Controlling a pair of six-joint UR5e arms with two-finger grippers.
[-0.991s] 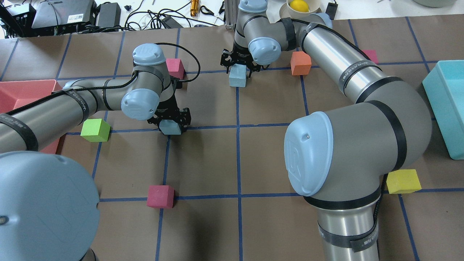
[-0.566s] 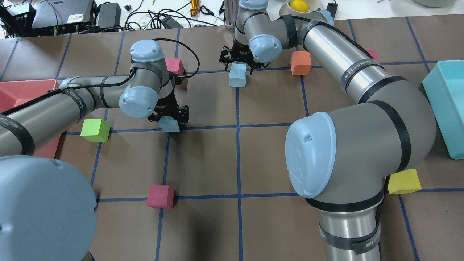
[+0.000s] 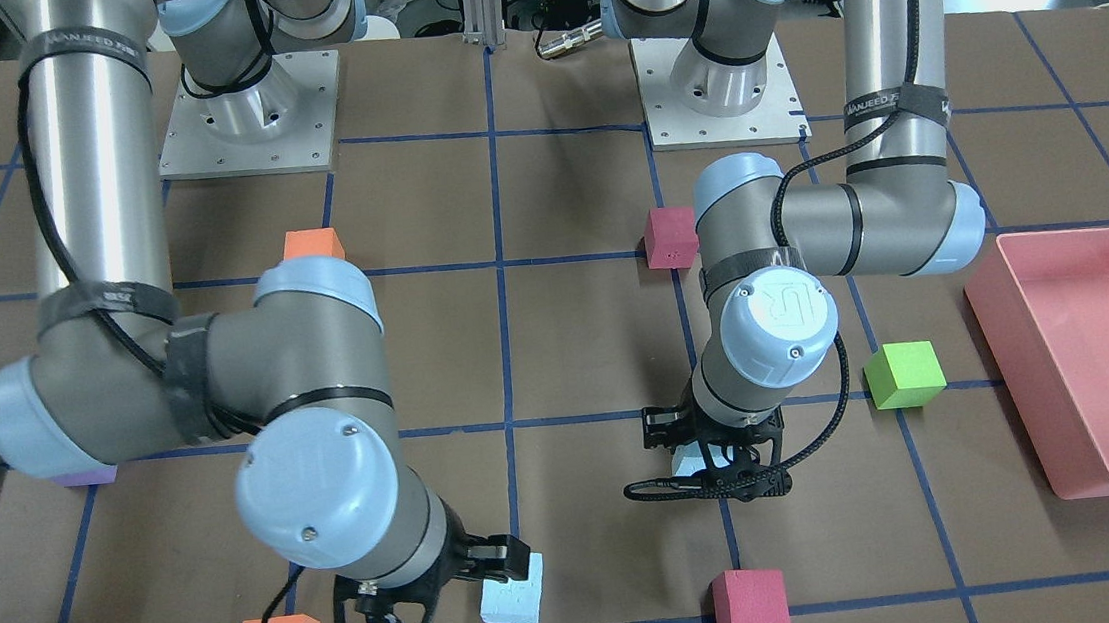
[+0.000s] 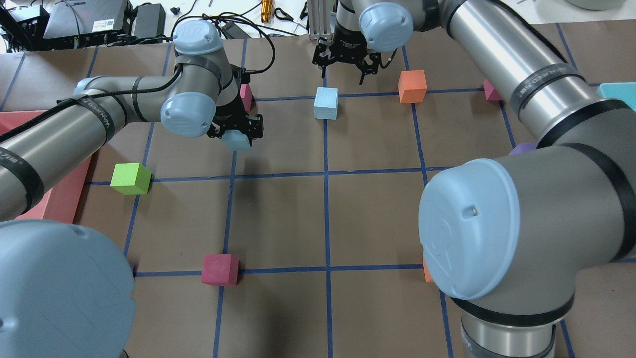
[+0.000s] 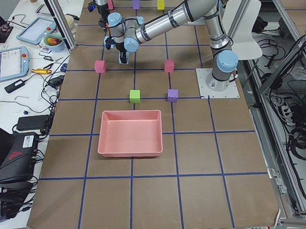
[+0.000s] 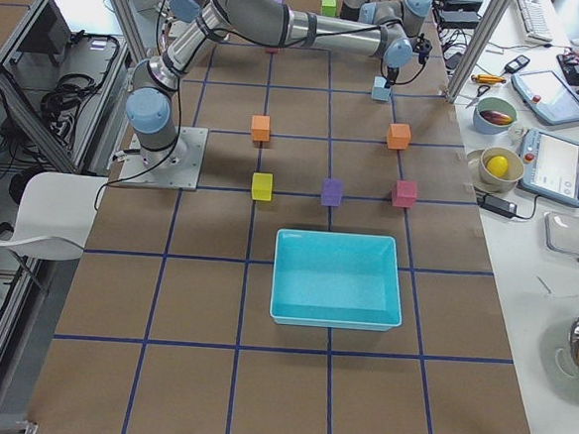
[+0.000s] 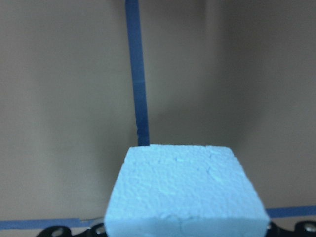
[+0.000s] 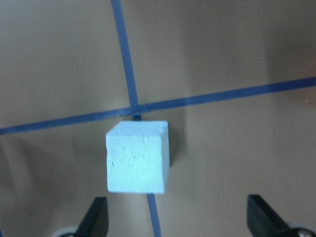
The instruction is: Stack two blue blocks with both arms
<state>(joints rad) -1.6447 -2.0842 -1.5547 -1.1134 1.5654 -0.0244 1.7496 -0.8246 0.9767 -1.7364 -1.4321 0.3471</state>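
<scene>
One pale blue block (image 4: 237, 142) is held in my left gripper (image 4: 235, 135), which is shut on it and holds it above the table. In the left wrist view the block (image 7: 185, 195) fills the lower middle. In the front-facing view it (image 3: 692, 462) peeks out under the gripper. The other blue block (image 4: 326, 103) sits on the table at a crossing of blue tape lines. My right gripper (image 4: 346, 64) is open and empty, raised above and beyond it. The right wrist view shows that block (image 8: 138, 157) ahead of the spread fingertips (image 8: 96, 217).
A green cube (image 4: 130, 178), a magenta cube (image 4: 220, 269), an orange cube (image 4: 412, 86) and a pink cube (image 4: 245, 94) stand around. A pink tray (image 3: 1080, 356) lies on my left, a teal bin (image 6: 337, 278) on my right. A purple cube (image 4: 521, 147) shows beside my right arm.
My left gripper has risen and moved toward the far side with its blue block. My right gripper has risen and drawn back off the other blue block, which stays on the table.
</scene>
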